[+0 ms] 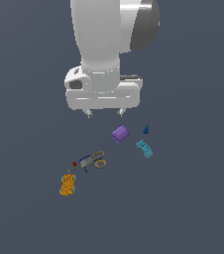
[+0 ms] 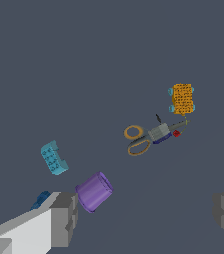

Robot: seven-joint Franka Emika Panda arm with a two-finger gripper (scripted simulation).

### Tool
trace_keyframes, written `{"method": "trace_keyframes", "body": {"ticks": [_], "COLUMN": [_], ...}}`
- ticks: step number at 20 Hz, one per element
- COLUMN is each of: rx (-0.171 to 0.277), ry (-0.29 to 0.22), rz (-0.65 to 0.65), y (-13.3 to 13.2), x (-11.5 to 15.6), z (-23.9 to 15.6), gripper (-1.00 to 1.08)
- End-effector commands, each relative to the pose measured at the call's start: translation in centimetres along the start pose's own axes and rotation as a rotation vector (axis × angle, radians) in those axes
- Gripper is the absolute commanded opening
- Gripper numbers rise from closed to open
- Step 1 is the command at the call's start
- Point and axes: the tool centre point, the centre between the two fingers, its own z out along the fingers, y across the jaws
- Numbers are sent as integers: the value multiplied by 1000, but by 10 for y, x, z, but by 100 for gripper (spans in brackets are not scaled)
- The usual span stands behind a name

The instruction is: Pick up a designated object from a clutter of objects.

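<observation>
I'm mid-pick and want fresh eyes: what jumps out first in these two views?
The big white arm with its gripper hangs open above the dark floor, holding nothing. Just below it sits the purple cylinder, with the dark blue cone and teal block toward the exterior view's right. Farther to that view's left, the orange-handled scissors lie tangled with the small grey item, a tiny red piece and an orange block close by.

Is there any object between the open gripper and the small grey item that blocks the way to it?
Nothing lies between the gripper and the grey item, but it lies against the orange-handled scissors, with the tiny red piece close beside it.
</observation>
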Motion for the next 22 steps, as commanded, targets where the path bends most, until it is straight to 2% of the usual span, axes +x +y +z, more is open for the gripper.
{"method": "trace_keyframes", "body": {"ticks": [1, 7, 13, 22], "rx": [-1, -5, -10, -14], "ry": [-2, -7, -16, -28], "rz": [-24, -112, -229, -388], "y": [5, 23, 48, 82], "x": [5, 21, 36, 45], "z": [11, 50, 105, 183], "gripper": [100, 100, 100, 100]}}
